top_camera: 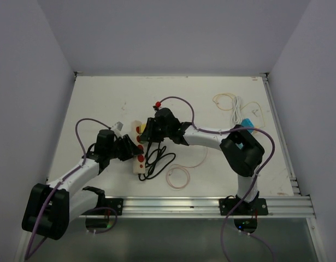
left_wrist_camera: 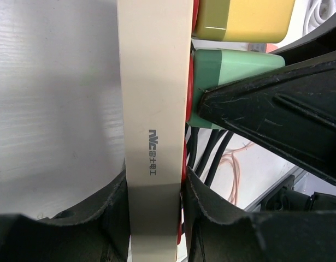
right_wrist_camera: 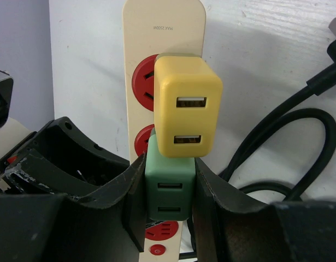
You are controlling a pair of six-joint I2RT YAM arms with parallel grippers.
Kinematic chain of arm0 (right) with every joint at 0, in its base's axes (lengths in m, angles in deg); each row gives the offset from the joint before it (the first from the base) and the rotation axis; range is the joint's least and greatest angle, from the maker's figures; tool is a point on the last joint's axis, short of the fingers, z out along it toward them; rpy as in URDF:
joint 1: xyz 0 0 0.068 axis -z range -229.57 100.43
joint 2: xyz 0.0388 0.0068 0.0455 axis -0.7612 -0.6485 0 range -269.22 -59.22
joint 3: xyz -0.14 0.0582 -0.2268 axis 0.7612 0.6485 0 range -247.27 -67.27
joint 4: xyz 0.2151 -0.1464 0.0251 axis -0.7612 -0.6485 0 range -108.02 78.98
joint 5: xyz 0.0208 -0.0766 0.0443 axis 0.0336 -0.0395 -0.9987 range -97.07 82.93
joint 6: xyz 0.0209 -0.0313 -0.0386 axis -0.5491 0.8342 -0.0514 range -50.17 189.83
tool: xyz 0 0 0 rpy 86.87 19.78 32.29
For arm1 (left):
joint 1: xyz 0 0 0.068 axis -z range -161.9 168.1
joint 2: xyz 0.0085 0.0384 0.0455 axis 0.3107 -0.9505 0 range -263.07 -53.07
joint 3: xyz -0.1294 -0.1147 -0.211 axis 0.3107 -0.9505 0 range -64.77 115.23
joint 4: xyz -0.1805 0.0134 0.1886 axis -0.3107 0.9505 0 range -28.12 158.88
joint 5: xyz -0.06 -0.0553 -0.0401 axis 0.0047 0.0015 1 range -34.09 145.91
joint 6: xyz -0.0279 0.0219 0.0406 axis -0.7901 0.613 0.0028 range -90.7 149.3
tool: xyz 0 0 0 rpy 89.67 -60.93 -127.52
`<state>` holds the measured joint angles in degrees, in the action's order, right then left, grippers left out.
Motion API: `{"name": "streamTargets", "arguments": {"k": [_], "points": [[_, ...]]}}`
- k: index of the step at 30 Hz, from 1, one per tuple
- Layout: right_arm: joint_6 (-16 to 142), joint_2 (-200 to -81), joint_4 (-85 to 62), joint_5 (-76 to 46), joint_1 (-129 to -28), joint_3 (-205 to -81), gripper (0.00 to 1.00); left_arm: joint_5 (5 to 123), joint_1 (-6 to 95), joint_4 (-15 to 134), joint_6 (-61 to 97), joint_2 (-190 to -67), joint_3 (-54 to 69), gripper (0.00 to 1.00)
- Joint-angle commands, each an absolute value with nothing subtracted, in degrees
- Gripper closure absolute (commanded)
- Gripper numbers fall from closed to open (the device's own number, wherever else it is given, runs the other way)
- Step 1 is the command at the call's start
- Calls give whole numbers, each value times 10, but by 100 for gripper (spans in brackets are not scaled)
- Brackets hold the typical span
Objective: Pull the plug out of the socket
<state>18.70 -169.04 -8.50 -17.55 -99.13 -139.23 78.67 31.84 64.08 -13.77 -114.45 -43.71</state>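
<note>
Bracing and gripping look done; extraction is judged next. Top view: power strip [top_camera: 140,164] is seen mid-surface [top_camera: 102,98], flanked by both arms. Left wrist: the strip's edges are clamped by the left jaws, nearly closed (hold-down for the pull). Right wrist: green plug [right_wrist_camera: 169,185] is pinched between the narrowly parted right jaws, seated just below the yellow plug [right_wrist_camera: 187,112]. A straight pull off the strip's face is called for.

robot lab; bare white enclosure [top_camera: 173,33]; aluminium mounting rail [top_camera: 200,205]
</note>
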Motion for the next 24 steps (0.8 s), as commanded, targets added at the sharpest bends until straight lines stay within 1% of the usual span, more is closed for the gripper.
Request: {"name": "streamTargets", "arguments": {"k": [1, 5, 9, 13, 16, 18, 20, 24], "points": [[210, -1604, -104, -207, -1000, -1390, 100, 637, 307, 700, -171, -1159, -436, 100], [211, -1584, -101, -201, -995, -1373, 100, 597, 307, 731, -184, -1163, -428, 100], [203, -1571, -65, -196, -995, -1336, 100, 567, 307, 754, -203, -1169, -423, 100], [178, -1566, 6, -196, -994, -1292, 100, 564, 307, 754, -211, -1176, -419, 100], [164, -1568, 34, -196, -993, -1263, 100, 564, 307, 752, -212, -1183, -419, 100], [158, -1571, 22, -197, -991, -1266, 100, 562, 307, 752, -211, -1186, -418, 100], [158, -1572, -29, -198, -990, -1280, 100, 562, 307, 757, -212, -1188, -418, 100], [175, -1566, -151, -179, -990, -1349, 100, 527, 307, 773, -214, -1188, -418, 100]]}}
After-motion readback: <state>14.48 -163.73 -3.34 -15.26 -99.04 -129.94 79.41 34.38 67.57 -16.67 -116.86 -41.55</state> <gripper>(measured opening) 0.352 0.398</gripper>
